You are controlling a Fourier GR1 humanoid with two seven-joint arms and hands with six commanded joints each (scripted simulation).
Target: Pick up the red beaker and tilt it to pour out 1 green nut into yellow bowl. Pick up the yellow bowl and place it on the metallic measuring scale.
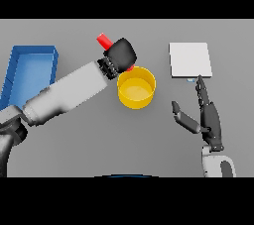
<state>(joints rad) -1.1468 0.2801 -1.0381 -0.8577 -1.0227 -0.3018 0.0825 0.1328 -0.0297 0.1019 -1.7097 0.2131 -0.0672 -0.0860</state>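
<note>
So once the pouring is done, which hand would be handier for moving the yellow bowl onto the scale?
Probably the right hand: it is open and free, between the yellow bowl and the scale. The left hand is busy gripping the red beaker.

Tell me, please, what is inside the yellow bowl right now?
The yellow bowl shows only its bare yellow floor; no green nut is visible inside. The left hand, tilting the red beaker, covers the back rim, so the beaker's mouth and contents stay hidden.

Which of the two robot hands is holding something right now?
The left robot hand, curled round the red beaker above the yellow bowl. The right robot hand is open with straight fingers, holding nothing.
</note>
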